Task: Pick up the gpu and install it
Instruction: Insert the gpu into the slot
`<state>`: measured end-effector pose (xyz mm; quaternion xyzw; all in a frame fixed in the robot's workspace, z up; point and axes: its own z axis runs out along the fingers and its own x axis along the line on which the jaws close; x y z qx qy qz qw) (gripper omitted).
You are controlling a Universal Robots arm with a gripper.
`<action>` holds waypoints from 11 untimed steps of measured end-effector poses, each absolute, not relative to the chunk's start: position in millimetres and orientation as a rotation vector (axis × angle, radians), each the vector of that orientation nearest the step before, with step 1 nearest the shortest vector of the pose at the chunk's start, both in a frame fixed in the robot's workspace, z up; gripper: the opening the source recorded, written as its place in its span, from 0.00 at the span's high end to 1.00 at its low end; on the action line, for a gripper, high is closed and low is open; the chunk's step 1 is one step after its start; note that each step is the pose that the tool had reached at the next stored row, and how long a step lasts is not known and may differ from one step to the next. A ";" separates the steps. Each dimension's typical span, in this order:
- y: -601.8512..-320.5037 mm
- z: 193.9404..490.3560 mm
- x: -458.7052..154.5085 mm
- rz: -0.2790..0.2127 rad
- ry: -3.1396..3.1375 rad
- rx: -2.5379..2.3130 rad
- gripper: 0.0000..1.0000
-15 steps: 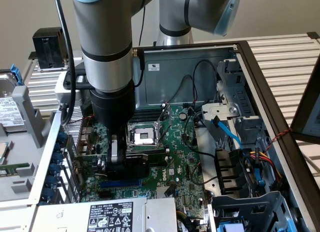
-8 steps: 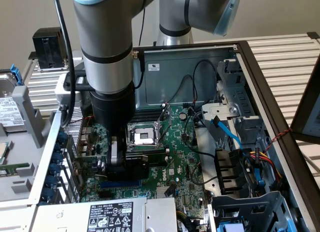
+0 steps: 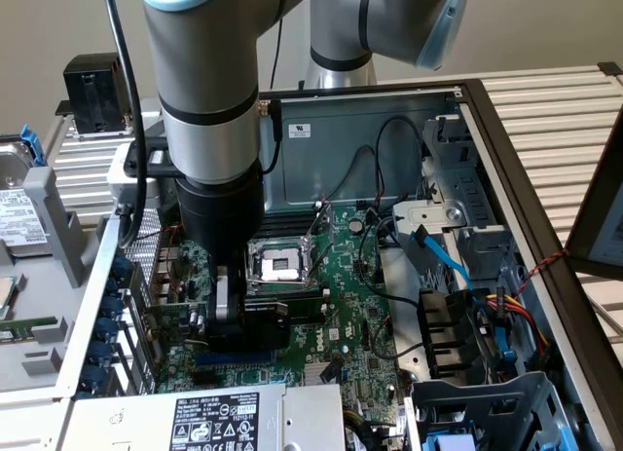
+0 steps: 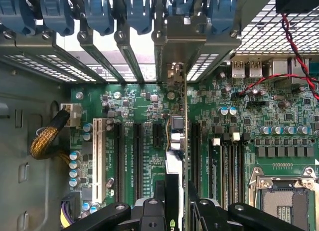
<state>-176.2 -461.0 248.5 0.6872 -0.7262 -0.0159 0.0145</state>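
Hand [image 4: 175, 213] is pinching the gpu [image 4: 176, 138], one finger on each face. I hold the card upright and edge-down so its connector runs parallel to the expansion slots [image 4: 137, 151] on the motherboard [image 4: 124, 99]. It sits low over the board on the exterior view's left, just beside the empty CPU socket [image 3: 280, 266], with the bracket end pointed at the rear slot openings [image 4: 124, 56] so both ends line up. I can't tell if it's seated.
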 end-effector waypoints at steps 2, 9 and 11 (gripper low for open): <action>-461.0 248.5 -176.2 -0.050 -2.261 2.138 0.73; -461.0 248.5 -176.2 -0.051 -2.265 2.134 0.73; -460.9 248.4 -176.2 -0.051 -2.267 2.132 0.73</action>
